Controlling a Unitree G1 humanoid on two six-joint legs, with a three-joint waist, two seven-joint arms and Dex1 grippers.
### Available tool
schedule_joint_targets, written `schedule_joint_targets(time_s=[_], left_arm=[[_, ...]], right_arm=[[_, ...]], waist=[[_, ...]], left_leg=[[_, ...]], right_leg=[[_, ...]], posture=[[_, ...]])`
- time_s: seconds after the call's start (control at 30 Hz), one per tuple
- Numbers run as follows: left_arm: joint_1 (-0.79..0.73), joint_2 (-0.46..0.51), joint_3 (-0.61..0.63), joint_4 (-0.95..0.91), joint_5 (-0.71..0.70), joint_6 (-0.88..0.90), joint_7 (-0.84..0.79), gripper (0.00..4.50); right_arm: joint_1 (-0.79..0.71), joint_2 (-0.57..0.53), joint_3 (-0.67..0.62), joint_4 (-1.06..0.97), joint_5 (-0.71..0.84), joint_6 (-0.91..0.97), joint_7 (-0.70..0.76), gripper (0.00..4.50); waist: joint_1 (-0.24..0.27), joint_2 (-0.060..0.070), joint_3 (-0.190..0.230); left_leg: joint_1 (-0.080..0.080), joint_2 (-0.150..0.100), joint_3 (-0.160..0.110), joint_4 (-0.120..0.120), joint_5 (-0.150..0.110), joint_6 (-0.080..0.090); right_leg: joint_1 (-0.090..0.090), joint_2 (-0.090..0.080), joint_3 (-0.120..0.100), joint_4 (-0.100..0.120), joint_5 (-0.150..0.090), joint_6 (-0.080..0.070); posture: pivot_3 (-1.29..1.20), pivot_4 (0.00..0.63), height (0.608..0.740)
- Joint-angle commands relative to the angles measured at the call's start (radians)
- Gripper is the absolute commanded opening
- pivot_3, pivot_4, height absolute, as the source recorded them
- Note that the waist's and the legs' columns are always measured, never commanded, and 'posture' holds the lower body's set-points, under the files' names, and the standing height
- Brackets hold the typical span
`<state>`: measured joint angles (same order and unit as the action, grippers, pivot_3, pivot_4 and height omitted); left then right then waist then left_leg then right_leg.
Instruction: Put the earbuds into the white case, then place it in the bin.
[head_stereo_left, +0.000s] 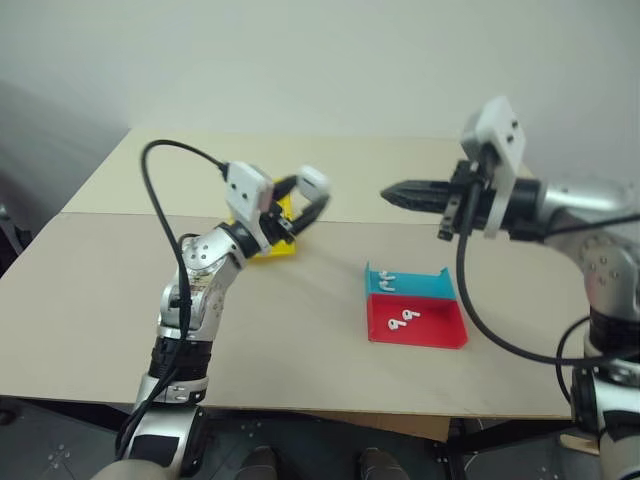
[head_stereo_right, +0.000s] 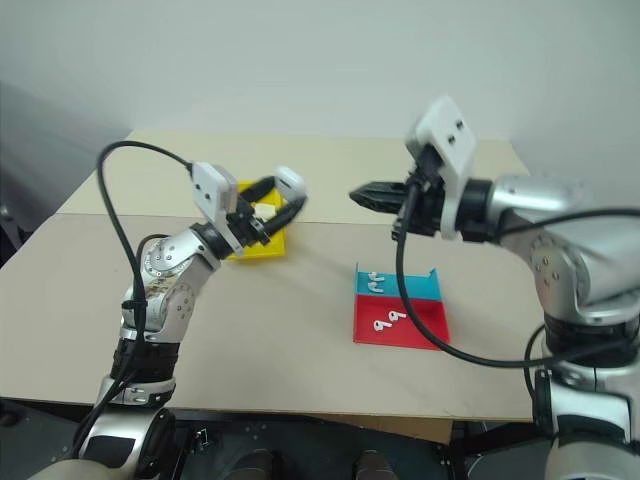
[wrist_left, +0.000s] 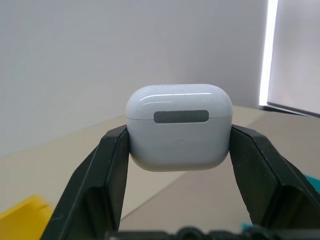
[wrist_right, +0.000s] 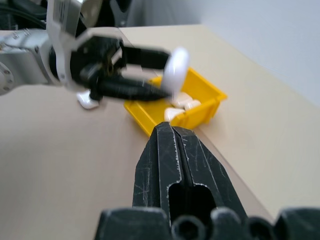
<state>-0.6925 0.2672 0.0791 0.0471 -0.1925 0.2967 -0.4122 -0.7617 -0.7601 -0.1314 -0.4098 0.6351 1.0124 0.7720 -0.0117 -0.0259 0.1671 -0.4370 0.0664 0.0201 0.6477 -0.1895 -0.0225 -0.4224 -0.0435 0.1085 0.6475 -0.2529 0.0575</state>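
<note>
Above beige surface (head_stereo_left: 300, 330), left gripper (wrist_left: 180, 145) clamps smooth white plastic case (wrist_left: 179, 127) near yellow bin (wrist_right: 200, 107); right gripper (wrist_right: 172, 132) is closed, empty.

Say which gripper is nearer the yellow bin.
Left. The left gripper hangs near the bin, holding a white case; the right gripper sits shut farther off, beyond the trays.

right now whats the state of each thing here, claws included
left claw: shut on the white case, raised over the table near the bin
white case: lid closed, held between the left claw's fingers
right claw: shut, holding nothing, raised over the table
bin: on the table, white cases inside
blue tray: two earbuds in it
red tray: two earbuds in it
</note>
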Motion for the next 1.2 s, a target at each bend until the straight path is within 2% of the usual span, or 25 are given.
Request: schedule_joint_targets(time_s=[0.03, 0.17, 0.27, 0.43, 0.57, 0.67, 0.77, 0.87, 1.0, 1.2], left_arm=[[-0.044, -0.003, -0.003, 0.128, 0.122, -0.047, 0.173, 2.76], [-0.126, -0.021, 0.019, 0.301, 0.144, -0.029, 0.271, 2.76], [-0.168, -0.013, -0.001, 0.405, 0.171, -0.055, 0.286, 2.76], [-0.253, -0.019, -0.011, 0.605, 0.171, -0.120, 0.249, 4.38], [-0.250, -0.007, 0.012, 0.595, 0.141, -0.163, 0.214, 4.47], [-0.211, 0.010, 0.068, 0.502, 0.062, -0.159, 0.155, 4.47], [-0.133, 0.067, 0.091, 0.343, -0.023, -0.090, 0.025, 4.47], [-0.007, 0.167, 0.072, 0.137, -0.107, 0.000, -0.155, 4.47], [0.197, 0.339, 0.090, -0.161, -0.241, 0.098, -0.374, 4.47], [0.415, 0.531, 0.241, -0.444, -0.482, 0.279, -0.515, 4.47]], right_arm=[[0.041, 0.010, -0.040, -0.090, 0.011, 0.002, -0.071, 0.01], [0.076, 0.013, -0.024, -0.120, 0.009, 0.006, -0.116, 0.01], [0.079, 0.011, -0.025, -0.131, 0.022, 0.013, -0.133, 0.01], [0.086, 0.009, -0.028, -0.149, 0.043, 0.017, -0.147, 0.00], [0.096, 0.004, -0.039, -0.156, 0.052, 0.018, -0.156, 0.00], [0.144, 0.029, -0.048, -0.188, 0.032, -0.054, -0.168, 0.00], [0.214, 0.076, -0.057, -0.221, 0.008, -0.141, -0.193, 0.00], [0.312, 0.074, -0.029, -0.224, -0.045, -0.222, -0.173, 0.00], [0.455, 0.032, -0.079, -0.235, 0.025, -0.267, -0.039, 0.00], [0.578, -0.033, -0.139, -0.235, 0.025, -0.337, 0.044, 0.00]], waist=[[-0.003, 0.000, 0.000], [-0.002, 0.000, 0.000], [-0.001, 0.000, 0.000], [0.000, 0.000, 0.000], [-0.003, 0.000, 0.000], [-0.004, 0.000, 0.000], [-0.009, 0.000, 0.000], [-0.011, 0.000, 0.000], [-0.012, 0.000, 0.000], [-0.008, 0.000, 0.000]], left_leg=[[0.000, 0.000, 0.000, 0.000, 0.000, 0.000], [0.000, 0.000, -0.001, 0.000, 0.000, 0.000], [0.000, 0.000, -0.001, 0.000, 0.000, 0.000], [0.000, -0.001, -0.001, -0.001, 0.000, 0.000], [0.000, 0.000, -0.001, -0.001, 0.000, 0.000], [0.000, 0.000, -0.001, -0.002, 0.001, -0.001], [0.000, 0.000, -0.001, -0.002, 0.001, -0.001], [0.000, 0.000, -0.001, -0.003, 0.002, -0.002], [0.001, 0.000, -0.001, -0.003, 0.002, -0.003], [0.005, 0.001, 0.000, -0.002, 0.002, -0.003]], right_leg=[[0.000, 0.000, 0.000, 0.000, 0.000, 0.000], [0.000, 0.000, 0.000, 0.000, 0.001, 0.000], [0.000, 0.000, -0.001, -0.001, 0.001, 0.000], [0.000, 0.000, -0.001, -0.001, 0.001, 0.000], [0.000, 0.000, -0.001, -0.001, 0.001, 0.000], [0.000, 0.000, -0.001, -0.001, 0.001, 0.000], [0.000, 0.000, -0.001, 0.000, 0.001, 0.000], [0.000, 0.000, -0.001, 0.000, 0.001, 0.000], [0.001, 0.000, -0.001, 0.000, 0.001, 0.000], [0.004, 0.000, -0.002, 0.000, 0.001, -0.001]], posture=[[0.00, 0.150, 0.740], [0.00, 0.150, 0.740], [0.00, 0.150, 0.740], [0.00, 0.150, 0.740], [0.00, 0.150, 0.740], [0.00, 0.150, 0.740], [0.00, 0.150, 0.740], [0.00, 0.150, 0.740], [0.00, 0.150, 0.740], [0.00, 0.150, 0.740]])
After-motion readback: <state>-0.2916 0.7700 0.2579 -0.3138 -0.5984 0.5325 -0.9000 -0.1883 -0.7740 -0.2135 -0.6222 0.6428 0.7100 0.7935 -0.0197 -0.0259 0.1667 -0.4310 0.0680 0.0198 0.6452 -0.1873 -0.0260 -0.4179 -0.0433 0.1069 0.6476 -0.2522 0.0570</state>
